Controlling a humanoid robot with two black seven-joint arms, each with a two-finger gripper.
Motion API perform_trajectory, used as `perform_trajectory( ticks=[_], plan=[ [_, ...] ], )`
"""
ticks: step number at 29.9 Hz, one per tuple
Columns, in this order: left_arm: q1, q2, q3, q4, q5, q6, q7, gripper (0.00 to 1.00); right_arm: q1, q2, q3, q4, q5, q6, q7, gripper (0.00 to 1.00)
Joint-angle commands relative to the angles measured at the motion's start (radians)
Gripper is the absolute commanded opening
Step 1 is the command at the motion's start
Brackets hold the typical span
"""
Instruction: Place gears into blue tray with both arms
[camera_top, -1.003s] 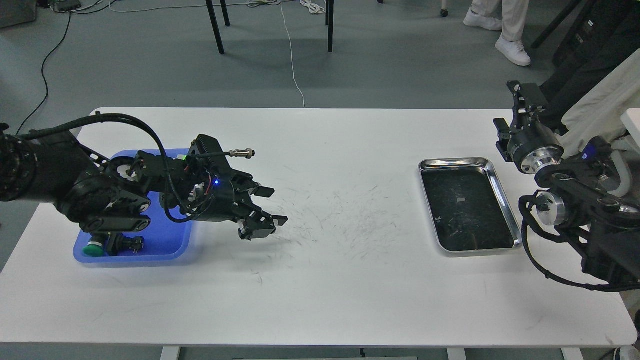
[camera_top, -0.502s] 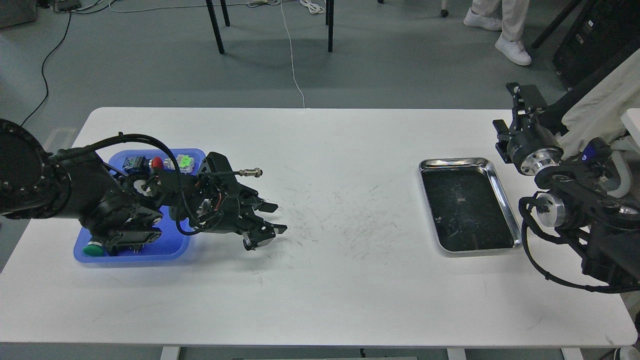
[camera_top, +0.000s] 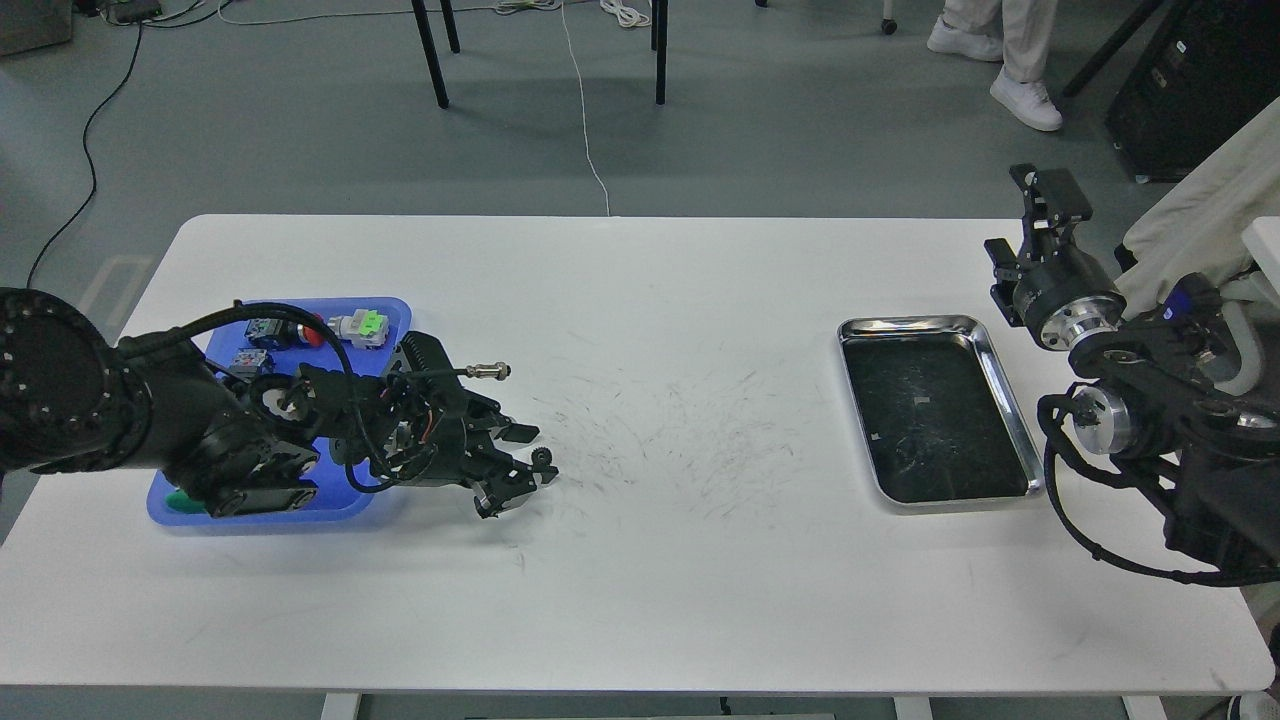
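Note:
My left arm lies across the blue tray (camera_top: 395, 312) and reaches right, past its edge. The left gripper (camera_top: 530, 456) hangs low over the white table with its fingers apart. A tiny black round toothed gear (camera_top: 544, 458) sits on the table right at the fingertips; whether they touch it I cannot tell. No gears show inside the tray, which the arm partly hides. My right gripper (camera_top: 1047, 195) is raised by the table's far right edge, dark and small, with nothing visibly in it.
Coloured push-button switches lie in the tray: a green-capped one (camera_top: 368, 323), a red one (camera_top: 312, 331) and a blue one (camera_top: 264, 329). A shiny steel tray (camera_top: 905, 325) with a dark bottom stands at the right. Chair legs and a person's feet are beyond the table.
My left arm has sunk lower and drawn back a little, uncovering the switches at the tray's far side. The gear now shows at its fingertips. The right arm has hardly moved.

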Motion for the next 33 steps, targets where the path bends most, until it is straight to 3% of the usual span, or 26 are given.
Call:
perform_trajectory(
  ticks=[1,13,33],
  plan=[
    [0.003,0.000,0.002,0.016,0.000,0.001,0.000,0.47,0.001,0.000,-0.001,-0.002,0.000,0.000,0.000,0.96],
    [0.006,-0.004,0.001,0.031,0.002,0.001,0.000,0.33,-0.006,0.000,-0.001,-0.003,-0.020,0.000,0.000,0.96],
    [0.009,-0.021,-0.010,0.028,-0.006,0.015,0.000,0.21,-0.004,0.002,-0.036,-0.005,-0.022,-0.002,0.000,0.96]
  ],
)
